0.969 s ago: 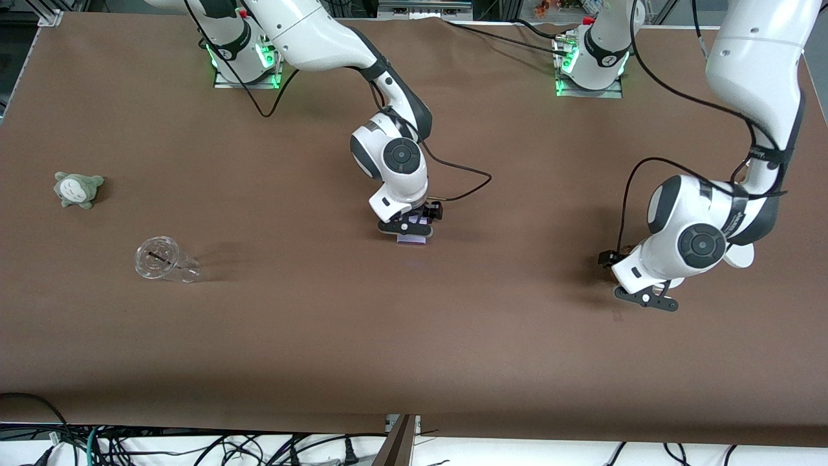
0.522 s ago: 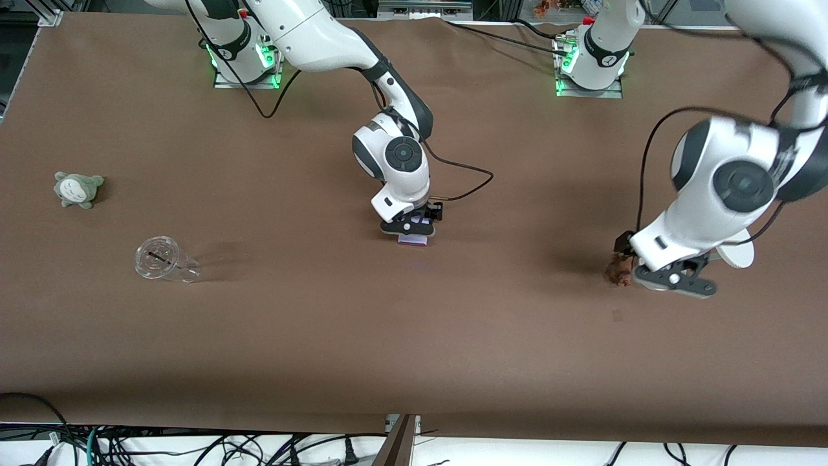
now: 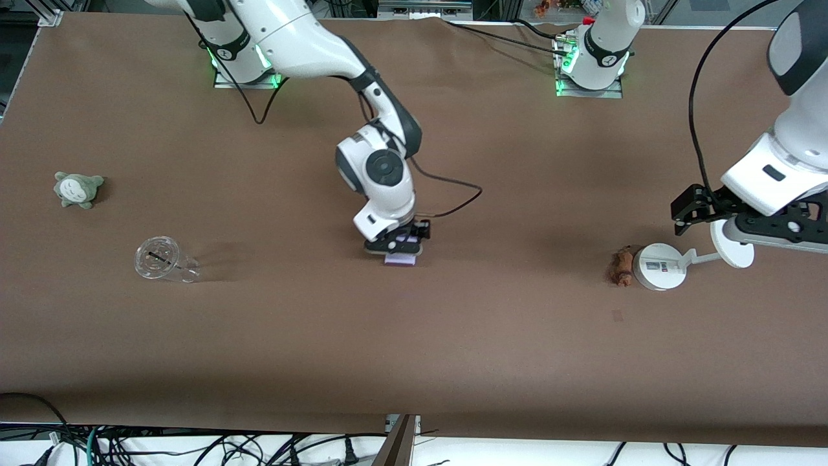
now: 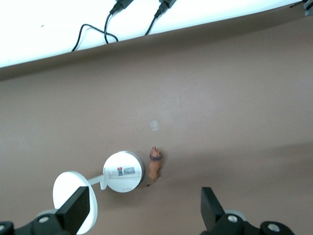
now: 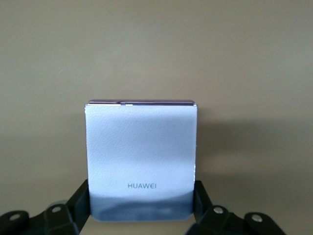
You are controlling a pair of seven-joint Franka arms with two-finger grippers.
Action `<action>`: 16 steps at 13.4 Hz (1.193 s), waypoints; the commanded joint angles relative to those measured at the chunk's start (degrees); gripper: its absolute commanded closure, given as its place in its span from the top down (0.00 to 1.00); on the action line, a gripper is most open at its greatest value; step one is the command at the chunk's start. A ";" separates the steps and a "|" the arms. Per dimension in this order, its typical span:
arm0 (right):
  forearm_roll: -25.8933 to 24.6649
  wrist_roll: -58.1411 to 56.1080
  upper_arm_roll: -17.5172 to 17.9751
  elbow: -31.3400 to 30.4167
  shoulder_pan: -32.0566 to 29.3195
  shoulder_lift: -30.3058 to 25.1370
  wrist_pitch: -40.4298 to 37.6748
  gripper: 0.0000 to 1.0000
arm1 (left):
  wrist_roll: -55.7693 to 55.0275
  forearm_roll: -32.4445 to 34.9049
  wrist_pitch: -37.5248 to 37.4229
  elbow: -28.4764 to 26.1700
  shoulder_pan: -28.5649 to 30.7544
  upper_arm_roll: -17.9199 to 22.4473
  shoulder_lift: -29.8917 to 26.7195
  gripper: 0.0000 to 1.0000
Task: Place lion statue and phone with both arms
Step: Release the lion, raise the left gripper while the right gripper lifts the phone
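The lion statue [image 3: 622, 268], a small reddish-brown figurine, lies on the table against the round base of a white stand [image 3: 658, 266]. It also shows in the left wrist view [image 4: 155, 165], free of any grip. My left gripper [image 3: 744, 220] is open and empty, raised high over the stand; in its wrist view [image 4: 142, 215] the fingers [image 4: 74, 211] stand wide apart. My right gripper [image 3: 396, 247] is shut on the lavender phone [image 3: 401, 259], held low over the table's middle. The right wrist view shows the phone [image 5: 142, 152] clamped by its side edges between the fingers [image 5: 80, 200].
The white stand's disc [image 3: 732, 244] lies toward the left arm's end. A clear plastic cup [image 3: 165, 260] stands upright and a grey-green plush toy [image 3: 79, 189] sits toward the right arm's end. A small pale mark [image 3: 618, 315] lies nearer the camera than the lion.
My left gripper rose off the lion statue and swung toward the left arm's end, leaving the lion beside the stand. My right gripper shifted slightly toward the camera with the phone.
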 commanded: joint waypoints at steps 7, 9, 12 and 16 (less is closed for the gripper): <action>-0.63 -21.12 0.14 -1.40 -21.66 -5.17 -10.58 0.40 | 0.14 -1.95 -8.96 1.16 0.31 -0.07 -0.48 1.00; -0.72 -23.41 0.14 -3.24 -24.13 -4.99 -10.58 0.40 | 0.31 -2.47 -9.32 0.99 0.92 0.01 -0.57 1.00; -0.72 -27.55 0.14 -5.53 -26.34 -4.73 -10.24 0.40 | 0.67 -5.71 -8.54 -1.45 1.98 0.88 -2.13 1.00; -0.72 -35.11 0.14 -7.46 -29.15 -4.73 -10.06 0.40 | 0.49 -7.84 3.13 -18.40 -10.92 15.47 -13.72 1.00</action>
